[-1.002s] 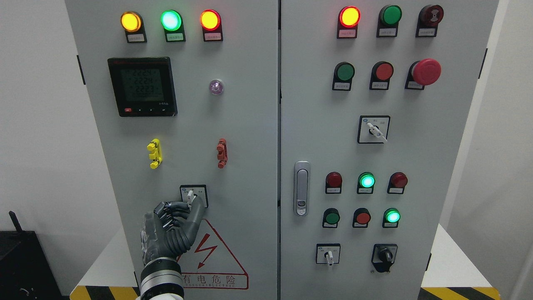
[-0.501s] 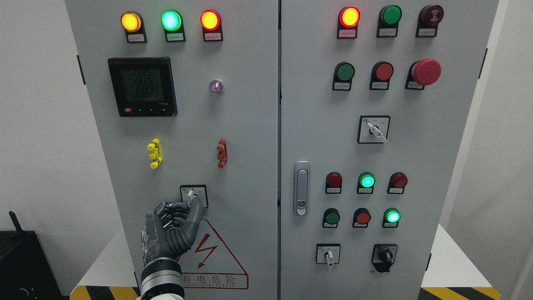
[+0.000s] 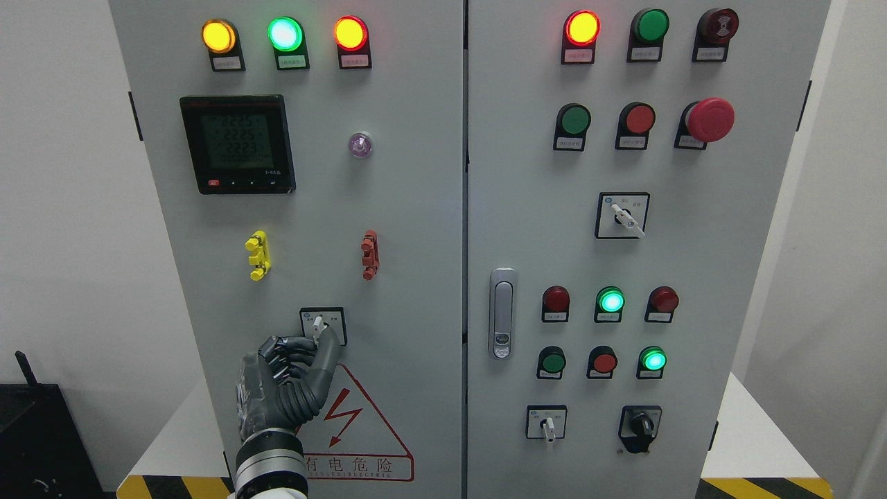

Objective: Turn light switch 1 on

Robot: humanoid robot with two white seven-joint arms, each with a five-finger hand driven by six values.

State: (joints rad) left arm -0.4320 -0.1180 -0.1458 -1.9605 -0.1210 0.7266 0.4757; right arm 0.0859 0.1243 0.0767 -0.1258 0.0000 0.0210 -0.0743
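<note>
Now, left hand (image 3: 287,378) fingers (image 3: 326,350) curled, pinching the selector switch (image 3: 317,324) lever — keep grip snug, twist w/ wrist rotation, don't slip off.

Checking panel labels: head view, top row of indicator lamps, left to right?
Yellow lamp → green lit lamp → orange-red lamp → door seam → red lit lamp → dark green lamp → dark red buzzer.

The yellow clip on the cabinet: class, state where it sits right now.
In the head view, the yellow clip sits on the left door, below the black meter, left of the red clip and above the left hand.
</note>
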